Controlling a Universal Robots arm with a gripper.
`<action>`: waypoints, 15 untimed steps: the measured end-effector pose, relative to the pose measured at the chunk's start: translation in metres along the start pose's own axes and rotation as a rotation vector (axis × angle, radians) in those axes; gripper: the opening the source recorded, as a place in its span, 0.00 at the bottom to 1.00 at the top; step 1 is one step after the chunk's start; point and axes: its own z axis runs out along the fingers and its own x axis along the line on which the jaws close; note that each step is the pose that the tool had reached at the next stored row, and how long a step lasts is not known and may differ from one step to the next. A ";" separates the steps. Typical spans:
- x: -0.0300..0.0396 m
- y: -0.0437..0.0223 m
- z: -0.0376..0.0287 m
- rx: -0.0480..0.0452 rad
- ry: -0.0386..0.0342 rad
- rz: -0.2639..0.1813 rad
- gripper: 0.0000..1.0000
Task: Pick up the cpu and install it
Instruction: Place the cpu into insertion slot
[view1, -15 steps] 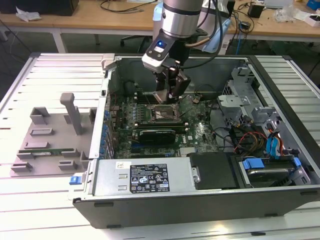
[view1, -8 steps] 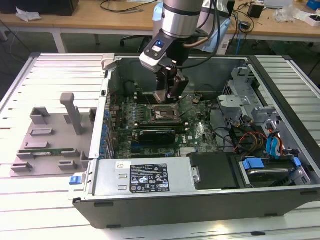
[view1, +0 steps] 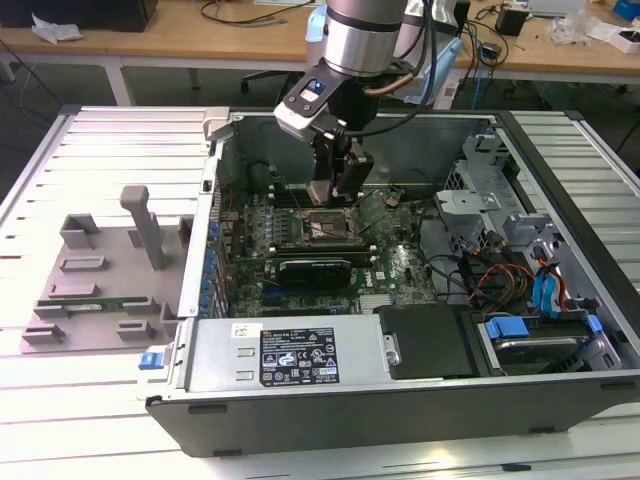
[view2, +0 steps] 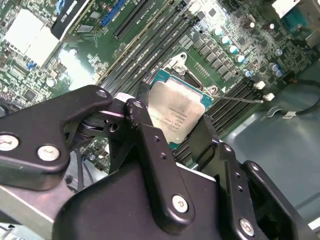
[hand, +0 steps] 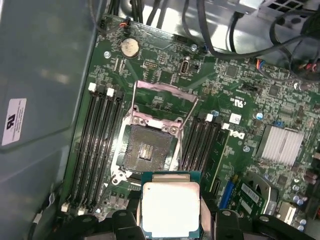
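Note:
The cpu, a flat square chip with a silver-grey top and a thin green edge, is clamped between the two black fingers of my gripper. In the second wrist view the cpu sits between the fingertips of the gripper, above the green motherboard. The open socket lies just beyond the chip, with its metal load plate swung up and bare contacts showing. From the exterior view, the gripper hangs inside the computer case, right over the socket.
Rows of black memory slots flank the socket on both sides. A black card, a power supply, cables and a drive bay crowd the case. A grey fixture holding a green memory stick lies at the exterior view's left.

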 end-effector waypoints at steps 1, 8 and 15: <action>0.0000 0.0000 0.0000 0.0009 0.0007 0.014 0.55; 0.0000 0.0000 0.0003 0.0041 0.0055 0.073 0.55; 0.0000 0.0001 0.0005 0.0086 0.0139 0.162 0.55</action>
